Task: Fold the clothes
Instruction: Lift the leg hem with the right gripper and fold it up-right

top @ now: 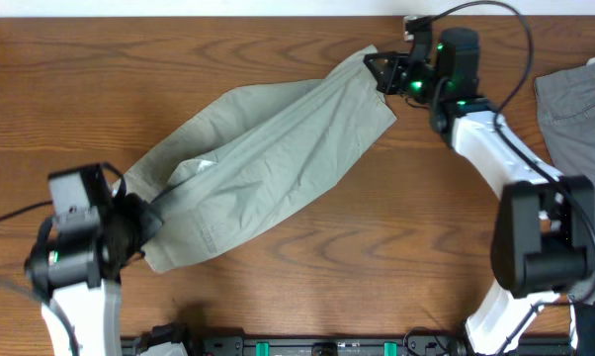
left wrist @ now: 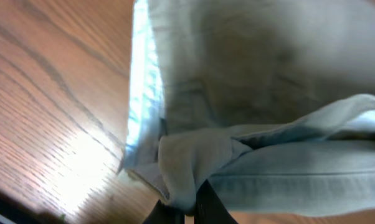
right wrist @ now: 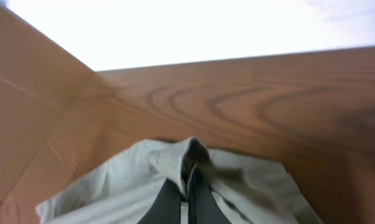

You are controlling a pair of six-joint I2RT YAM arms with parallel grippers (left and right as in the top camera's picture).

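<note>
Currently: one pair of shorts (top: pixel 268 158) in pale khaki-green woven cotton, matte and heavily wrinkled. They're pulled out into a long diagonal band above the tabletop (top: pixel 179 59), from lower left to upper right. The upper-right end is narrower. The lower-left end is wider and bunched, with a small fold showing paler inner cloth. Tabletop is brown wood-grain, smooth, with some glare in the left wrist view.

Two pincers, both clenched on the shorts. Left pincer (top: pixel 147 220) has the lower-left end. The left wrist view shows a thick doubled edge with a stitched seam pinched between its dark fingers (left wrist: pixel 209 208). Right pincer (top: pixel 380 71) has the upper-right corner. The right wrist view shows a small peak of cloth nipped between its fingers (right wrist: pixel 166 202), with the cloth around it hanging in the air above the wood.

One darker grey garment (top: pixel 579 104) lies flat at the right edge, partly out of frame, well apart from the shorts.
</note>
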